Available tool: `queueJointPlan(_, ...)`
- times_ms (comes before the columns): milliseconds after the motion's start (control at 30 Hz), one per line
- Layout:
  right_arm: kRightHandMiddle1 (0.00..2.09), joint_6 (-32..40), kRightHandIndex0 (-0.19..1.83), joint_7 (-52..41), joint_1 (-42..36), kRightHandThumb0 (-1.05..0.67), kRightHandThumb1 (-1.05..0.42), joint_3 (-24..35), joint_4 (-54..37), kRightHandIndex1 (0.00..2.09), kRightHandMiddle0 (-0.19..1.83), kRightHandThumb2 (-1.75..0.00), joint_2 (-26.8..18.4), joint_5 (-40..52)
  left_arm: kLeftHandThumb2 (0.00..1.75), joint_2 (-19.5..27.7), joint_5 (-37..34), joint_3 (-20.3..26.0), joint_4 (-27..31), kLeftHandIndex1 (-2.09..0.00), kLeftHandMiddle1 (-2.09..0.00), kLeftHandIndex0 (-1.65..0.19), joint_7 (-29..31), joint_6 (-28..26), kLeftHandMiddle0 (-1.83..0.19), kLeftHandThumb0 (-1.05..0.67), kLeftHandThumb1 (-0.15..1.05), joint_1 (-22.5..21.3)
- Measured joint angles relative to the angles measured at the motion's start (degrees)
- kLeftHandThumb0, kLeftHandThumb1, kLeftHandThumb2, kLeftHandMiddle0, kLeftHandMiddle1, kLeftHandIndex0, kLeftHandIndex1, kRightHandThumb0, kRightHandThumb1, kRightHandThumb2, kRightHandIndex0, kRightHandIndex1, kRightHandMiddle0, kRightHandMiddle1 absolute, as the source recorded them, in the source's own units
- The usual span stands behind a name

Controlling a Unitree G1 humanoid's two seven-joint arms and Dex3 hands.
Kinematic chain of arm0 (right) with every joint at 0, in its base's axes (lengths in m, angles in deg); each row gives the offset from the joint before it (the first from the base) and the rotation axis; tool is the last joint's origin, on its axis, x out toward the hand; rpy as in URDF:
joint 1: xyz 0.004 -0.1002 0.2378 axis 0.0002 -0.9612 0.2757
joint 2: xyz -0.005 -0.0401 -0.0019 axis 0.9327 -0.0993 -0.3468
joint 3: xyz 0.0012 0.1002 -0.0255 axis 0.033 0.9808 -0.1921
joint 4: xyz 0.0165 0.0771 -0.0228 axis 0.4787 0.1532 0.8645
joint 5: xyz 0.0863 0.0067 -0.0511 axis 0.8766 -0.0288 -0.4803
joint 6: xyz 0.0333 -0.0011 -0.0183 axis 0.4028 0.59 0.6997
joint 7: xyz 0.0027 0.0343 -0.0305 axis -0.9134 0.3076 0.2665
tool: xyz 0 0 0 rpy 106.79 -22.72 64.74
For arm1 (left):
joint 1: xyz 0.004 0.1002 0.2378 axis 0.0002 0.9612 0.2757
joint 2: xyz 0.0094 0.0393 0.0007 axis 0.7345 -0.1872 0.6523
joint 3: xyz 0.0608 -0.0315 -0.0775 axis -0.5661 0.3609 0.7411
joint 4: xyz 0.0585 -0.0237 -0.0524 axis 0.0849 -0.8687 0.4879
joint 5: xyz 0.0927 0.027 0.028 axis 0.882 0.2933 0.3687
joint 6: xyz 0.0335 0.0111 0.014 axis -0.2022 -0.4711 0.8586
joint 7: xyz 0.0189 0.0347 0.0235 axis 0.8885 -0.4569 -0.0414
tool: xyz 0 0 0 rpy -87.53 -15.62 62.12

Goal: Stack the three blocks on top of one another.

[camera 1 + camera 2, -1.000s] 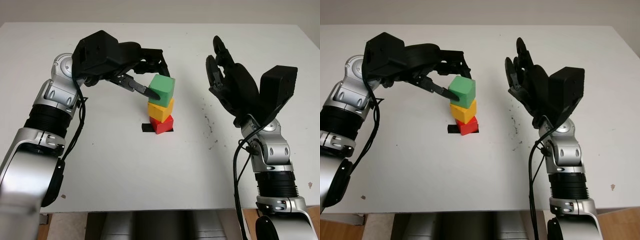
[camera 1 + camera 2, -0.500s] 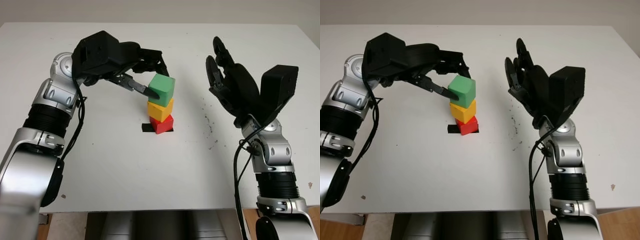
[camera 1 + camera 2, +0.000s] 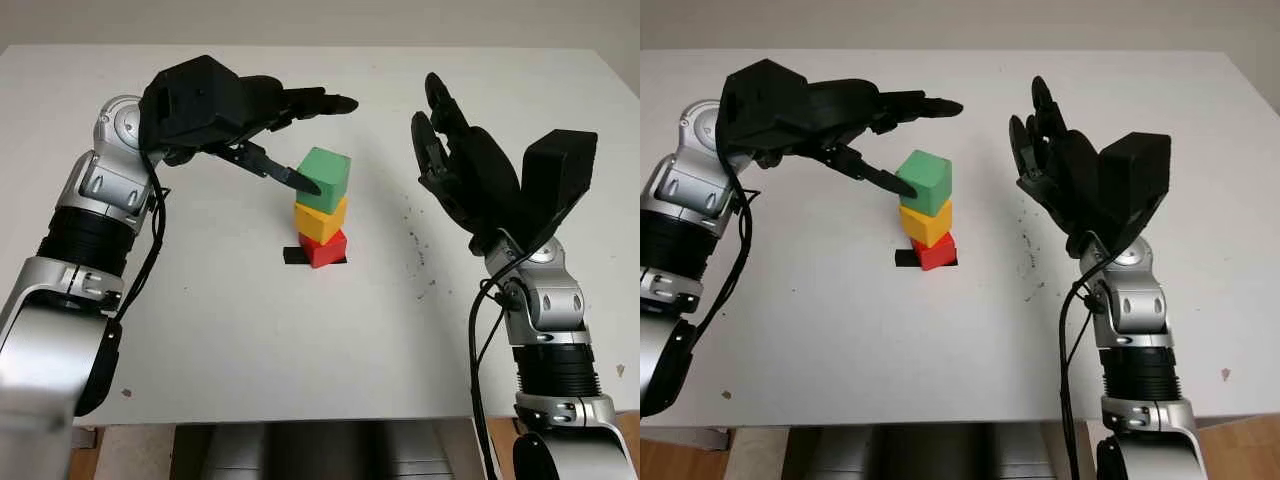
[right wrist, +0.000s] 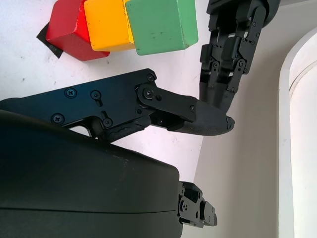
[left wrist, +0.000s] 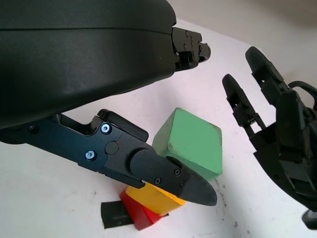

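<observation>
Red block (image 3: 326,247) on black tape mark (image 3: 294,256) at table (image 3: 250,330) centre, yellow block (image 3: 321,218) on it, green block (image 3: 325,179) on top, left hand (image 3: 290,130) open just beside green, gripping nothing, right hand (image 3: 450,160) open, raised well right of stack.

The one obstacle on the white worktop (image 3: 220,330) is the block tower near its middle: a green block (image 3: 326,179) on a yellow block (image 3: 321,219) on a red block (image 3: 325,247), with a flat black patch (image 3: 293,255) at its foot. The left robot hand (image 3: 290,140) crowds the tower's left and far side, open, one finger (image 3: 285,174) reaching almost to the green block and the others stretched past behind it. The right robot hand (image 3: 450,165) stands open well to the right, leaving a wide bare lane between it and the tower, and the near part of the worktop is open too.
</observation>
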Motion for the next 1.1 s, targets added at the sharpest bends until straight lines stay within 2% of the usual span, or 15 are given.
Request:
queueJointPlan(133, 0.00, -0.10, -0.19, 0.08, 0.00, -0.60, -1.05, -0.11, 0.00, 0.00, -0.19, -0.64, 0.01, -0.26, 0.06, 0.51, -2.86, 0.91, 0.20, 0.00, 0.00, 0.19, 2.15, 2.10, 0.19, -0.86, 0.91, 0.44)
queueJointPlan(200, 0.00, -0.15, -0.19, 0.14, -0.01, -0.60, -1.05, -0.11, 0.01, 0.00, -0.19, -0.64, 0.01, -0.26, 0.08, 1.22, -4.88, 2.46, 0.65, 0.00, 0.00, 0.19, 2.76, 2.57, 0.19, -0.96, 0.97, 1.15)
queueJointPlan(267, 0.00, -0.28, -0.19, 0.18, -0.03, -0.60, -1.05, -0.11, 0.04, 0.00, -0.19, -0.64, 0.02, -0.26, 0.19, 1.73, -8.15, 5.18, 0.82, 0.00, 0.00, 0.19, 2.77, 1.21, 0.19, -1.02, 1.03, 2.29)
queueJointPlan(300, 0.00, -0.35, -0.19, 0.17, -0.06, -0.60, -1.05, -0.11, 0.07, 0.00, -0.19, -0.65, 0.03, -0.24, 0.31, 1.89, -9.71, 6.85, 1.31, 0.00, 0.00, 0.19, 1.77, 0.40, 0.19, -1.02, 1.04, 3.35)
queueJointPlan(333, 0.00, -0.37, -0.19, 0.17, -0.10, -0.60, -1.05, -0.11, 0.11, 0.00, -0.19, -0.65, 0.06, -0.21, 0.44, 1.83, -11.18, 9.00, 3.00, 0.00, 0.00, 0.19, -0.59, -0.94, 0.19, -0.99, 1.04, 5.19)
queueJointPlan(400, 0.00, -0.85, -0.19, 0.14, -0.20, -0.60, -1.05, -0.06, 0.66, 0.00, -0.19, -0.66, 0.26, 0.02, 0.55, 1.47, -13.40, 12.70, 8.13, 0.00, 0.00, 0.19, -6.08, -3.97, 0.19, -0.94, 1.05, 9.63)
queueJointPlan(500, 0.00, -1.65, -0.19, 0.28, -0.34, -0.62, -1.05, 0.02, 1.82, 0.00, -0.19, -0.64, 1.17, 0.46, 0.56, -1.52, -18.39, 17.95, 16.02, 0.00, 0.00, 0.19, -13.55, -9.06, 0.19, -0.89, 1.05, 16.80)
queueJointPlan(600, 0.00, -2.41, -0.19, 0.44, -0.41, -0.62, -1.05, -0.03, 2.20, 0.00, -0.19, -0.64, 2.15, 0.62, 0.60, -4.52, -21.44, 21.14, 19.97, 0.00, 0.00, 0.19, -19.28, -11.28, 0.19, -0.87, 1.05, 22.33)
queueJointPlan(667, 0.00, -3.10, -0.19, 0.39, -0.47, -0.62, -1.05, -0.07, 2.38, 0.00, -0.19, -0.66, 2.25, 0.58, 0.66, -5.78, -21.87, 22.23, 22.30, 0.00, 0.00, 0.19, -22.22, -11.69, 0.19, -0.86, 1.05, 25.52)
queueJointPlan(800, 0.00, -3.50, -0.19, -0.08, -0.55, -0.61, -1.05, -0.17, 3.33, 0.00, -0.19, -0.69, 2.21, 0.29, 0.65, -7.44, -21.90, 22.94, 26.84, 0.00, 0.00, 0.19, -26.16, -11.53, 0.19, -0.88, 1.05, 31.16)
queueJointPlan(967, 0.00, -3.69, -0.19, 1.25, -0.57, -0.62, -1.05, 0.00, 5.31, 0.00, -0.19, -0.68, 2.93, 0.40, 0.67, -9.73, -22.81, 23.18, 27.32, 0.00, 0.00, 0.19, -28.10, -10.59, 0.19, -0.85, 1.05, 34.88)
queueJointPlan(1100, 0.00, -5.10, -0.19, 1.56, -0.67, -0.61, -1.05, 0.08, 7.19, 0.00, -0.19, -0.69, 3.84, 0.54, 0.66, -11.74, -23.36, 23.33, 26.91, 0.00, 0.00, 0.19, -28.93, -7.86, 0.19, -0.81, 1.05, 36.91)
